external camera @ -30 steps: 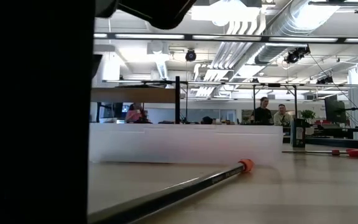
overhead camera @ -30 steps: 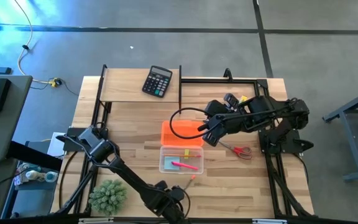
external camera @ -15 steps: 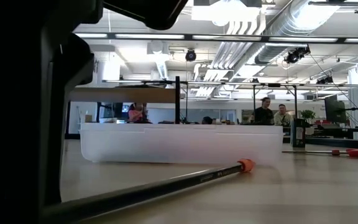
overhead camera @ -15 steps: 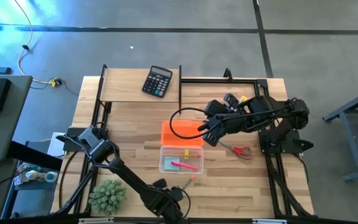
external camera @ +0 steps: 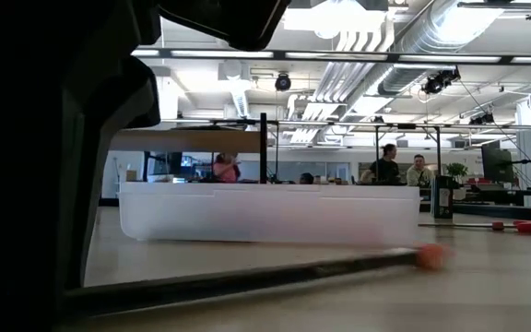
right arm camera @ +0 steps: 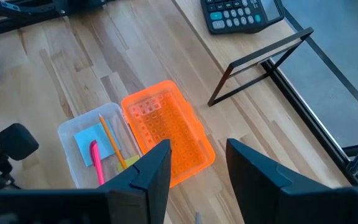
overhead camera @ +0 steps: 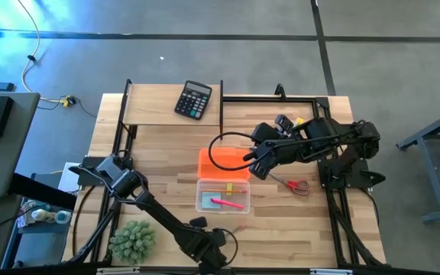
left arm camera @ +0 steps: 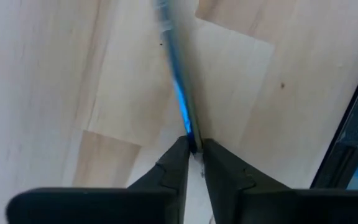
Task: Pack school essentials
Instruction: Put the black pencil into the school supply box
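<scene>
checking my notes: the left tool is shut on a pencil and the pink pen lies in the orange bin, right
Not quite. The left tool is indeed shut on the pencil, but the pink pen lies in the clear bin, beside the pale blue note pad, not in the orange bin. The right wrist view shows it.

We count two pencils: one (left arm camera: 178,87) pinched in the left gripper (left arm camera: 192,149), one (right arm camera: 112,142) lying in the clear bin (right arm camera: 67,158). One pink pen (overhead camera: 228,203), one pale blue note pad (right arm camera: 88,142), one pair of red-handled scissors (overhead camera: 294,184). Two bins: the clear one and one orange bin (overhead camera: 221,163). One calculator (overhead camera: 193,100), one spiky green plant (overhead camera: 132,240).
</scene>
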